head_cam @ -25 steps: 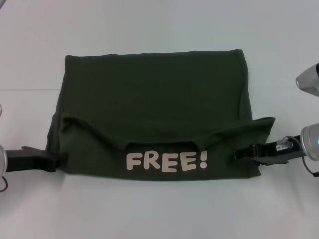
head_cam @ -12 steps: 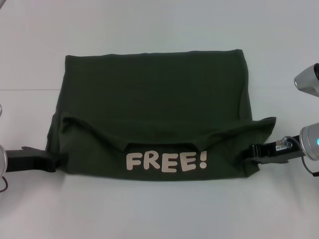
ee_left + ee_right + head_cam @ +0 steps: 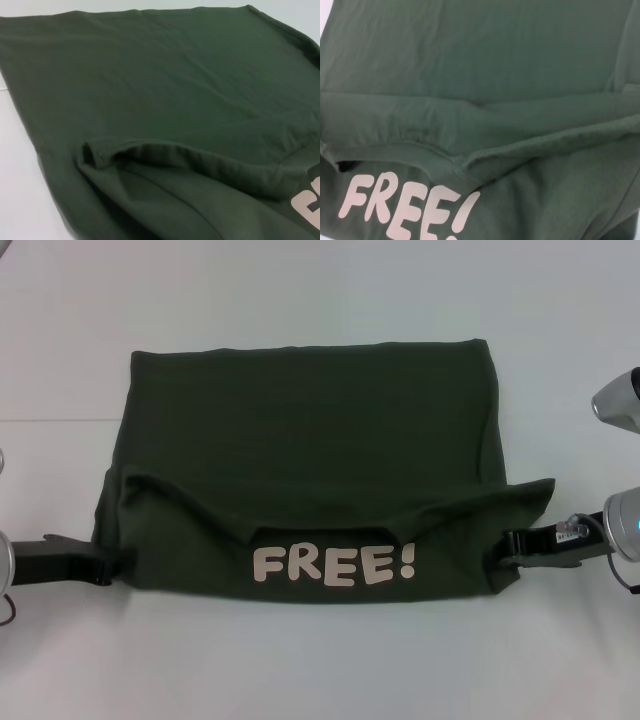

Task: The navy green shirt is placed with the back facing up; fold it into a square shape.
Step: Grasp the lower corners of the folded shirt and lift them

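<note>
The head camera looks forward and down on the white table [image 3: 300, 660] from well above, taking in the whole dark olive-green cotton shirt [image 3: 310, 440]. Both wrist cameras sit low and close at the shirt's opposite sides — each filled by cloth, sharing its cream "FREE!" lettering [image 3: 405, 205] with the head view.

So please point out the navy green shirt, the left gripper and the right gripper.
navy green shirt [image 3: 310, 430]: head view, on its plain flat back panel.
left gripper [image 3: 100, 562]: head view, at the shirt's near left edge.
right gripper [image 3: 512, 546]: head view, at the shirt's near right edge.
</note>
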Available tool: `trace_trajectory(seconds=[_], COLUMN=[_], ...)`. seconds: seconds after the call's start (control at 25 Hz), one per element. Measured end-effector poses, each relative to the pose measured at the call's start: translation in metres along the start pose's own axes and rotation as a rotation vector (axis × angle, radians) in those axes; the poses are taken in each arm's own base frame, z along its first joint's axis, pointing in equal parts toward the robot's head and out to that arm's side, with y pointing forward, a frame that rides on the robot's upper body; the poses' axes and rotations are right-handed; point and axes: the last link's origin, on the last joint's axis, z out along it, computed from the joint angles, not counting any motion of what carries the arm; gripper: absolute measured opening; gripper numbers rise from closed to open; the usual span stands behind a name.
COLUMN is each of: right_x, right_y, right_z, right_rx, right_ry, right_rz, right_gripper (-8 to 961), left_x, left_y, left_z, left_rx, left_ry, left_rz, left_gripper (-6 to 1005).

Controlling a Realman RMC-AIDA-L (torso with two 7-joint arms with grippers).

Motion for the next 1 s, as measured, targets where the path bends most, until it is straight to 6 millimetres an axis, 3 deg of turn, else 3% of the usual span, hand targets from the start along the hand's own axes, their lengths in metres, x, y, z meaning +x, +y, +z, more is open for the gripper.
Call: trace_trajectory(seconds=[0.08,0.56,1.0], right_x=[0.0,0.0,0.018], right_y=[-0.001,-0.001,0.002], right_z=[-0.001,-0.011,-0.027], right_rx=[0.002,-0.042,-0.13], right_ry=[-0.002,0.023,0.174], right_rz=[-0.004,-0.059,-0.109], right_gripper=[50,35,36], left_x=[0.001,0.01,-0.002], left_y=[0.0,0.001,0.004], left_z=[-0.001,-0.015,-0.037], left_rx=[0.002,-0.044,-0.095], left_ry=[0.001,-0.011,-0.171], left_rz=[0.001,-0.025,-0.097], left_gripper=[77,83,89])
